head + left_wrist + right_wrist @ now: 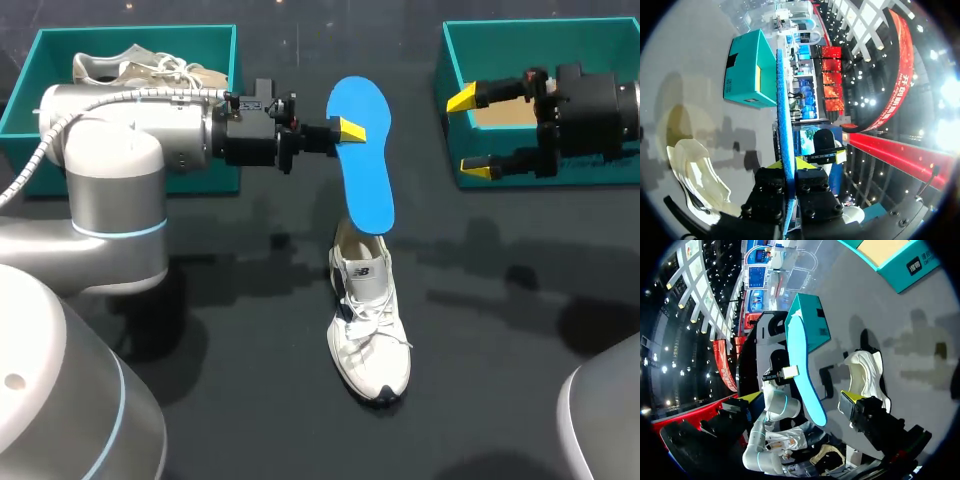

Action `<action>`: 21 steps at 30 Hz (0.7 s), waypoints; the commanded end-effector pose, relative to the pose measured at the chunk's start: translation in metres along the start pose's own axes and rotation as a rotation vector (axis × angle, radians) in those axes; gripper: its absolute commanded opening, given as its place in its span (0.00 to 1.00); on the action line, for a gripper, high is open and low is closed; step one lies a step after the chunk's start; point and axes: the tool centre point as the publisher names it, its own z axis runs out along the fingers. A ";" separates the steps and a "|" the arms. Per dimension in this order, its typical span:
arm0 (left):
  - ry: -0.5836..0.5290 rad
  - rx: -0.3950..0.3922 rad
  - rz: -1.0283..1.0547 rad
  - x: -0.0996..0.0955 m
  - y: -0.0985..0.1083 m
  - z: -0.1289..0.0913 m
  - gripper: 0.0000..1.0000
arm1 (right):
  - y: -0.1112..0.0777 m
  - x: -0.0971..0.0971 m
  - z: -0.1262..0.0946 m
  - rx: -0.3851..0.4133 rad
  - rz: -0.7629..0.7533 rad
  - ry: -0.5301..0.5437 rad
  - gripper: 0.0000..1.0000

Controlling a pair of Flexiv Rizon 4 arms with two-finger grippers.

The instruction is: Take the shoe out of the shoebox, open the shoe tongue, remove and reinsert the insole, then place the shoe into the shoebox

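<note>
The left gripper (347,130) has closed on the blue insole (362,150), pinching its edge about a third of the way down from the far end. The left wrist view shows the insole (782,115) edge-on, running straight out between the two yellow fingertips (804,163), which press its two faces with only its thickness between them. The insole is held up above the dark table (520,330), lengthwise away from the robot, with its flat face turned up toward the head camera. In the head view its near end overlaps the heel opening of the white sneaker (369,320). In the right wrist view the insole (804,371) hangs clear of the sneaker (867,374), so they do not touch. The sneaker stands upright on its sole near the middle of the table, laced, with its toe pointing toward the robot and its heel away. The right gripper (470,134) hovers at the near left part of the right shoebox (500,30). Its fingers are spread wide and hold nothing, with one yellow tip over the box's inside and the other by its near wall. The left shoebox (130,42), also teal, sits at the far left of the table behind the left arm, and a second shoe (140,68) lies inside it.
</note>
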 end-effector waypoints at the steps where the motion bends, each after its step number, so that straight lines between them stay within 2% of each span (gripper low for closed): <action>1: 0.010 0.025 0.081 0.004 0.001 -0.001 0.00 | -0.002 -0.007 0.001 -0.006 0.003 0.075 1.00; 11: 0.010 0.090 0.382 0.018 0.000 -0.007 0.00 | 0.000 -0.012 0.000 0.001 0.016 0.110 1.00; 21: 0.038 0.090 0.586 0.021 0.002 -0.010 0.00 | 0.000 -0.013 0.000 0.001 0.019 0.116 1.00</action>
